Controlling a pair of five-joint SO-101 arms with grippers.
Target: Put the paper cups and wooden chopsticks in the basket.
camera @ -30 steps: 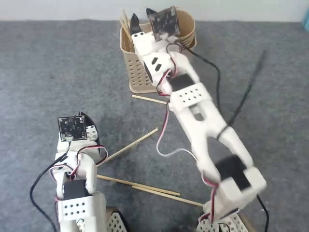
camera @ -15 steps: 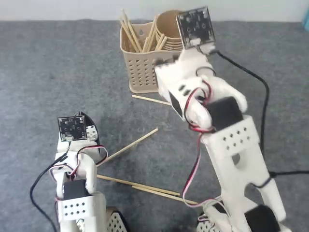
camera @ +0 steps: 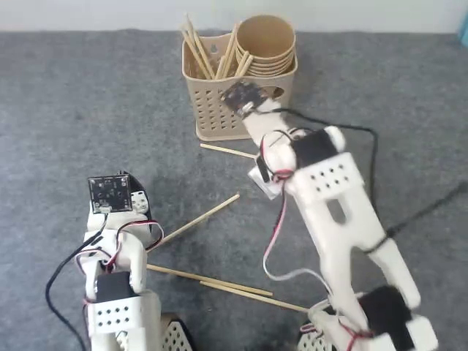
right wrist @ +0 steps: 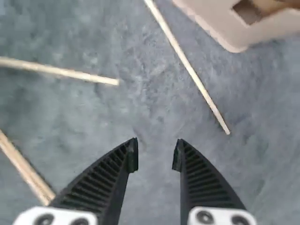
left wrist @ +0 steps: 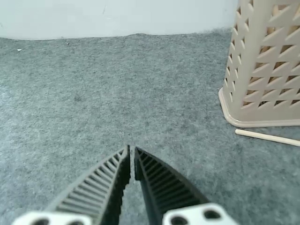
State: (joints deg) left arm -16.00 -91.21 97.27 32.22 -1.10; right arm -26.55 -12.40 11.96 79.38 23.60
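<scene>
Basket (camera: 216,110): paper cups (camera: 265,36) and some wooden chopsticks (camera: 196,47) inside.
Loose chopsticks (camera: 199,219): on the carpet in front of the basket.
Right pincer (right wrist: 154,157): parted, empty, near the basket-side chopstick (right wrist: 187,70).
Left pincer (left wrist: 131,157): closed, empty.
Risk: the thin stick likely rolls or slips aside if pinched off-centre.

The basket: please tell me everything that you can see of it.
The basket is beige and looks like plastic, with rounded corners and walls full of small holes. It stands upright on the grey carpet at the far side. Inside, a stack of paper cups fills one end, and several wooden chopsticks lean beside it, sticking out over the rim. One more chopstick lies on the carpet close to its base.
</scene>
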